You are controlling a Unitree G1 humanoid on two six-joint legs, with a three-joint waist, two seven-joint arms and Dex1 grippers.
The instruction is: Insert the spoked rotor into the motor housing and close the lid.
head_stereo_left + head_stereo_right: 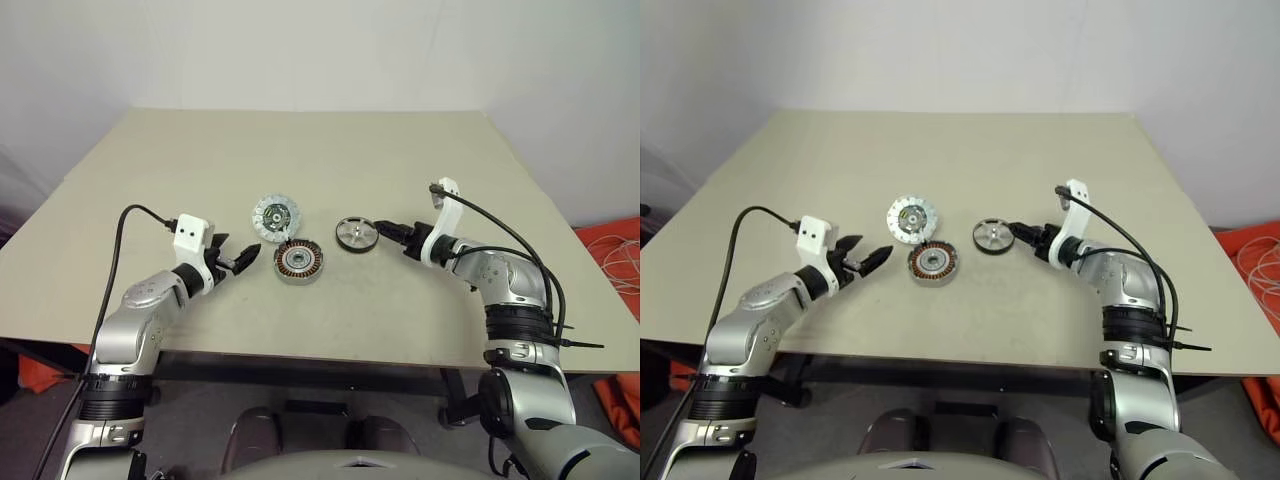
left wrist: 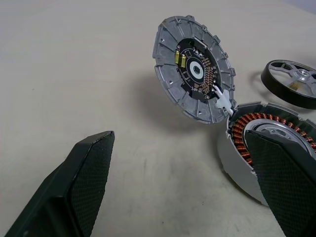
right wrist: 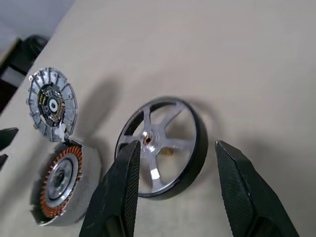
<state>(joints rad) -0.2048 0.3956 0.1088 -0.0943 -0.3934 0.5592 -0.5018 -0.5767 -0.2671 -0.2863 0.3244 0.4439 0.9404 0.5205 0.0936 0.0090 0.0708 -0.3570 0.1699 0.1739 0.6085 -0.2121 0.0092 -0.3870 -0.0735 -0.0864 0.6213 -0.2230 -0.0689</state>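
The rotor (image 1: 356, 234) lies on the bench (image 1: 150, 190) right of the housing (image 1: 297, 262), not yet inserted, lid (image 1: 275, 214) still swung open behind it; both the left pincer (image 1: 243, 260) and right pincer (image 1: 391, 231) stand apart, empty.

Both arms silver-grey metal, jointed segments, black ribbed collars near elbows. White plastic wrist brackets — two dark screw holes on left one. Black cables loop from each bracket along forearm. Gripper fingers black, flat, tapered — fine cross-hatched pads.
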